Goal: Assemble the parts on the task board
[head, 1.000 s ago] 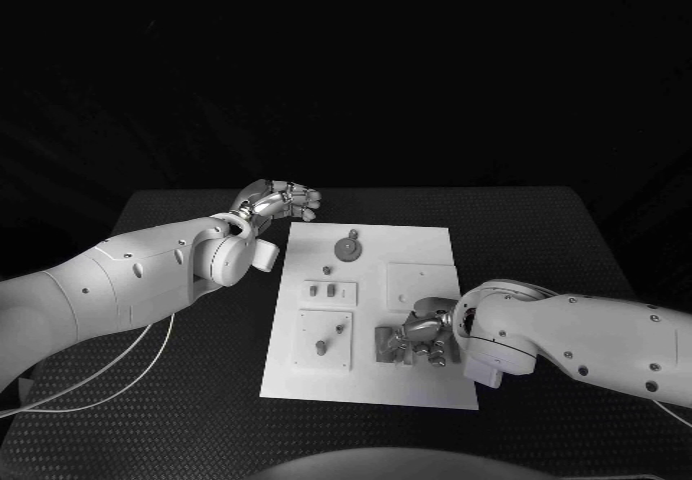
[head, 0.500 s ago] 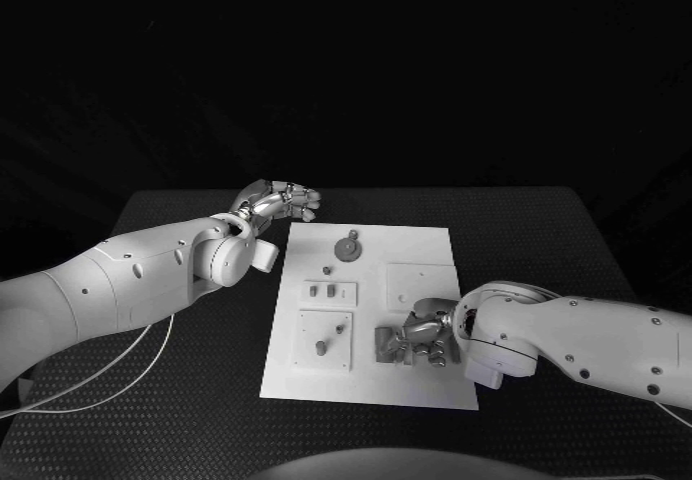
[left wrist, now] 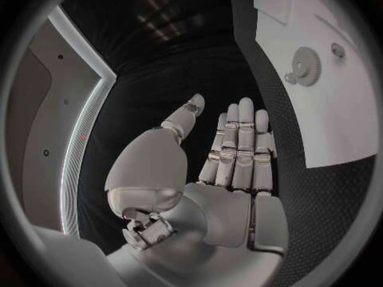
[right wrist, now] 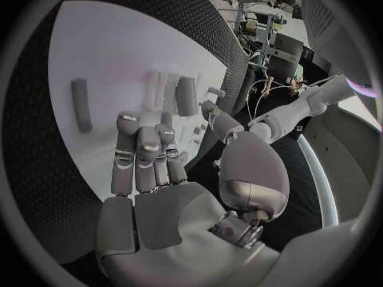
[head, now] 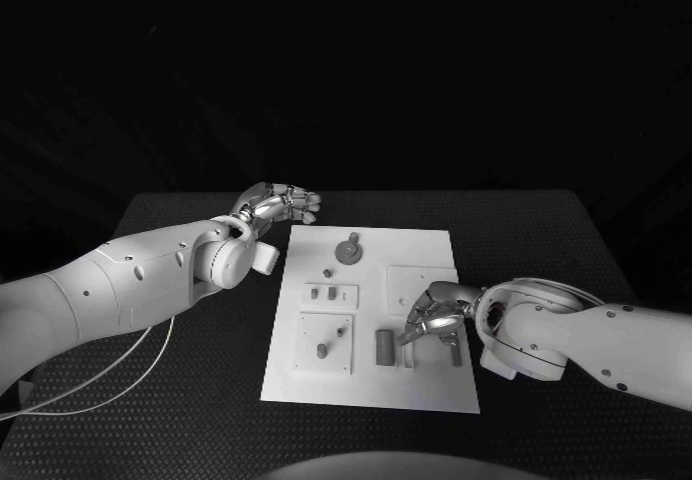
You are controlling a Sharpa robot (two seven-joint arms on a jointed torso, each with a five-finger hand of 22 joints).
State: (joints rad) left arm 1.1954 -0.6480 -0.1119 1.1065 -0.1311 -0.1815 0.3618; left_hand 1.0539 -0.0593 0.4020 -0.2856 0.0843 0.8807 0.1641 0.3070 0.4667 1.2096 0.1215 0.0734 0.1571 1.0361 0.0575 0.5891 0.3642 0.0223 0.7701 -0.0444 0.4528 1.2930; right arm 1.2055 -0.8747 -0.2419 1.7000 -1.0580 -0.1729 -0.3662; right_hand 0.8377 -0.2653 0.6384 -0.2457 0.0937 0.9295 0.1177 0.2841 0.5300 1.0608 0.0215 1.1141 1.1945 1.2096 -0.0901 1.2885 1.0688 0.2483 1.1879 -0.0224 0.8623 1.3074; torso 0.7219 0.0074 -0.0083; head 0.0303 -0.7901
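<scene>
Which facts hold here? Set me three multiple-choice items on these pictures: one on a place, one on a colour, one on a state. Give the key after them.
1. Where does the round grey toothed gear lie?
A. On the far end of the flat rectangular task board
B. On the board's near end
C. Off the board altogether

2. What colour is the task board?
A. Black
B. White
C. Striped

3. How is the silver right hand?
A. Gripping the gear
B. Curled into a tight fist
C. Holding nothing, fingers partly curled

Key:
1 A, since the head view shows the gear at the board's end farthest from the robot.
2 B, since the board is plain white in every view.
3 C, since the right wrist view shows the fingers partly curled over the board with nothing in them.
</scene>
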